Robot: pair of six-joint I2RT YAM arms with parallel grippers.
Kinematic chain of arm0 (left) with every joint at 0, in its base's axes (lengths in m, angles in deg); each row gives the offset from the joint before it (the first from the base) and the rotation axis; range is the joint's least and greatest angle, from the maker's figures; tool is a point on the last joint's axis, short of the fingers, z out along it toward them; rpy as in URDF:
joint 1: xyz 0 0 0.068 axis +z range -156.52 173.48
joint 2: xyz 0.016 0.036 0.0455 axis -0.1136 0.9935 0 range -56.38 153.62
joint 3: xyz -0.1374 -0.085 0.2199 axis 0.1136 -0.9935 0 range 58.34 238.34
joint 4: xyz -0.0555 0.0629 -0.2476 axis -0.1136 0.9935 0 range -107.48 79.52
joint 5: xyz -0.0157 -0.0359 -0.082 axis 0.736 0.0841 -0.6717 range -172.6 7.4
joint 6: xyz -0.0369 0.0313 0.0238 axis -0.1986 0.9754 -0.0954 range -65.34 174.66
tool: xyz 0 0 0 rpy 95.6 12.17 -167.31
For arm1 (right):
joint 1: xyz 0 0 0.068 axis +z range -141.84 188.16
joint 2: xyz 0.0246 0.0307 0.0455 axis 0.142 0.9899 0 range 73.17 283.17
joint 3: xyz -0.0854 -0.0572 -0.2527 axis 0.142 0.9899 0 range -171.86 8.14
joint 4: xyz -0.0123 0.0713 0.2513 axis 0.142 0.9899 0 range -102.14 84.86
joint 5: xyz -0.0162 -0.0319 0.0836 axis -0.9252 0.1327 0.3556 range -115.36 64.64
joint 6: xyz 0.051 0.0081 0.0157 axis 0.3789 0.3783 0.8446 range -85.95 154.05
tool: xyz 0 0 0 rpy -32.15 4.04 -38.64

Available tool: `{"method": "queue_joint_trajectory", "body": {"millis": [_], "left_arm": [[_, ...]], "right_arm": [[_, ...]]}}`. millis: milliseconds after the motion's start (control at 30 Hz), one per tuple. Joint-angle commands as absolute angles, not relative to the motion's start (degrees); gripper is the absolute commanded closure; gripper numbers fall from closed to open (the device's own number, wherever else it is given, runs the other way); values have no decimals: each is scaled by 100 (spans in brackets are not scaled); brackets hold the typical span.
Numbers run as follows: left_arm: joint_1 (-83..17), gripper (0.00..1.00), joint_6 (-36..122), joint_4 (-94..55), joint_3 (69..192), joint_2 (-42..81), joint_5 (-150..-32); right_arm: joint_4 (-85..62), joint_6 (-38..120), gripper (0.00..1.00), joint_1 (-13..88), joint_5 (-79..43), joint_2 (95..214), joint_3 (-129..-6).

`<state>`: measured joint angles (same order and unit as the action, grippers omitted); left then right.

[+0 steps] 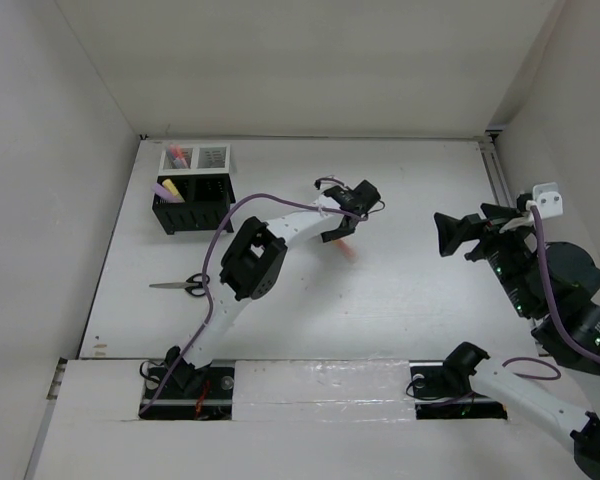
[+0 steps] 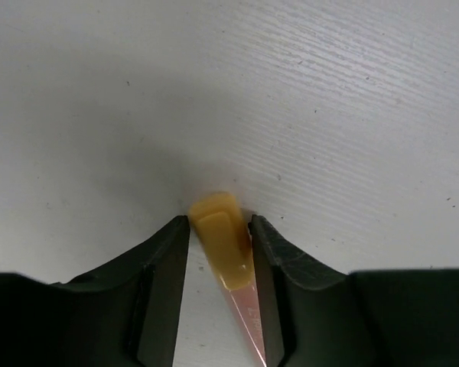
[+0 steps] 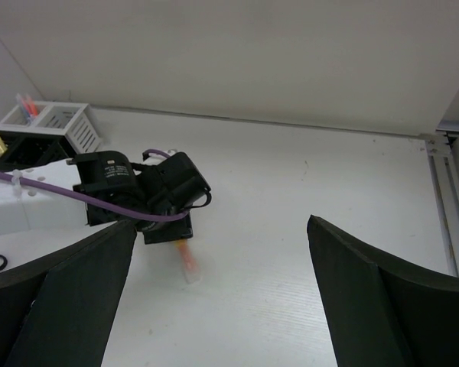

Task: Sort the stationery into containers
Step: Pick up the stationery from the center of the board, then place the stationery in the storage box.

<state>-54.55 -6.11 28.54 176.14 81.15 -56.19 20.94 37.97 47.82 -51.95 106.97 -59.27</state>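
Two organisers [image 1: 190,222] [image 1: 194,160]; one scissors [image 1: 185,285]; several pens [image 1: 346,248]

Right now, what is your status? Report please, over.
Left gripper shut on orange pen. Right gripper open, empty. Scissors lie loose, unsorted.

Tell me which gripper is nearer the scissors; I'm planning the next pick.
Left. The left gripper, shut on an orange pen, sits mid-table right of the scissors; the right gripper hangs farther right.

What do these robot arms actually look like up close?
Both have white tube links and chunky black joints: left arm, right arm. A purple cable runs along each. Each gripper ends in two black, wedge-shaped fingers. Small green lights glow on the right arm.
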Motion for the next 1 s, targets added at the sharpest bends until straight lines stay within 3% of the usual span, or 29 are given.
{"method": "queue_joint_trajectory", "body": {"millis": [0,200,400,667,967], "left_arm": [[-5416,68,-633,3121,17401,8547,-5808],[-5416,100,-581,3034,17163,8653,-6009],[-5416,100,-528,2744,16663,8127,-5537],[-5301,100,649,2629,16609,6326,-3464],[-3967,100,1089,2981,16986,5419,-2250]], "right_arm": [[1651,3836,0,4736,-5164,10613,-5883],[1651,3836,0,4736,-5111,10613,-5883],[1651,3836,0,4736,-4988,10665,-5883],[1537,3783,0,4736,-4927,10665,-5821],[1422,3783,0,4736,-4803,10771,-5769]]}}
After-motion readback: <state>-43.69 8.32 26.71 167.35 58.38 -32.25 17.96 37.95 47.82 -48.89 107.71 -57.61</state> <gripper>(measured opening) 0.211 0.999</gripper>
